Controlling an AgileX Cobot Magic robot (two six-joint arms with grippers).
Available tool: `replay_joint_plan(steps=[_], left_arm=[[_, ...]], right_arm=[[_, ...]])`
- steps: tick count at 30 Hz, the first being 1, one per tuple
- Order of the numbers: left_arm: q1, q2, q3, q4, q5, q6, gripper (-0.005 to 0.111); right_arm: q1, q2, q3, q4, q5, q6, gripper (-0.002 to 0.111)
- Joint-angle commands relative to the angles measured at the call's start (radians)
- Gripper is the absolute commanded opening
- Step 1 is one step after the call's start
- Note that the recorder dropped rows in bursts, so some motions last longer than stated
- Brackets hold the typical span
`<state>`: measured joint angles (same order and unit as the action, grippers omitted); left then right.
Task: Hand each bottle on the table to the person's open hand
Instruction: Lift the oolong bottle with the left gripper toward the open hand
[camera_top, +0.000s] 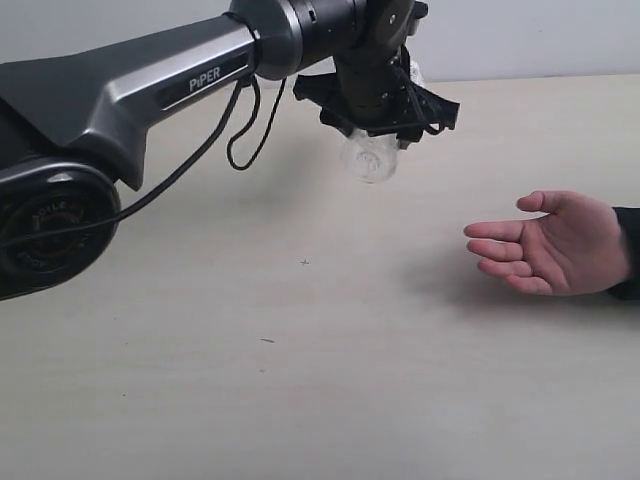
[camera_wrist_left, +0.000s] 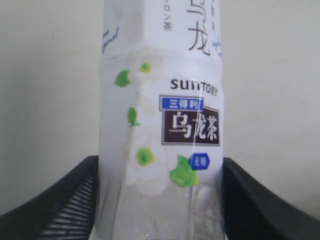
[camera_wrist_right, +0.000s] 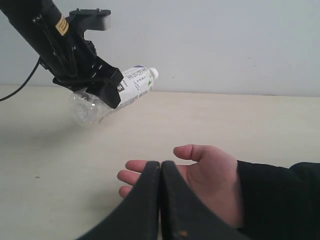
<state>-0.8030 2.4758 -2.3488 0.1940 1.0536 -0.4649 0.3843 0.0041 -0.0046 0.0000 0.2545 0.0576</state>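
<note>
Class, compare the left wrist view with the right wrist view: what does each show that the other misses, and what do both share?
Left wrist view only: the bottle label up close, with dark lettering, white flowers and green leaves. Right wrist view only: the person's open hand, palm up, the shut right hand in front of it, and the bottle's white cap. Both: the bottle gripped by the left hand.

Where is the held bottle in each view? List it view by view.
Exterior view: bottle upper centre, under the left end effector.
Left wrist view: bottle fills the middle, label facing camera.
Right wrist view: bottle, picture's upper left, tilted.
Shared landmark: the person's open hand, in exterior and right wrist views.
</note>
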Motion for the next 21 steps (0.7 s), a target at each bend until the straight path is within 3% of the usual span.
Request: replay_joint_plan(steps=[1,9,16,21], left_arm=[[-0.032,-0.049,0.001,0.005,0.04,-0.041,0.0],[-0.14,-0.098,0.001,0.021,0.066,-0.06,0.0],[-0.272,-0.11,0.001,0.254,0.064,-0.225,0.0],[-0.305,-0.11,0.001,0.27,0.071,-0.254,0.0]], right_arm=[[0.001,-0.004,0.005,0.0,-0.011,-0.004,0.0],[0.001,-0.004,0.005,0.0,-0.011,-0.004,0.0],[0.001,-0.004,0.005,0.0,-0.011,-0.004,0.0],[0.001,-0.004,0.005,0.0,-0.011,-0.004,0.0]])
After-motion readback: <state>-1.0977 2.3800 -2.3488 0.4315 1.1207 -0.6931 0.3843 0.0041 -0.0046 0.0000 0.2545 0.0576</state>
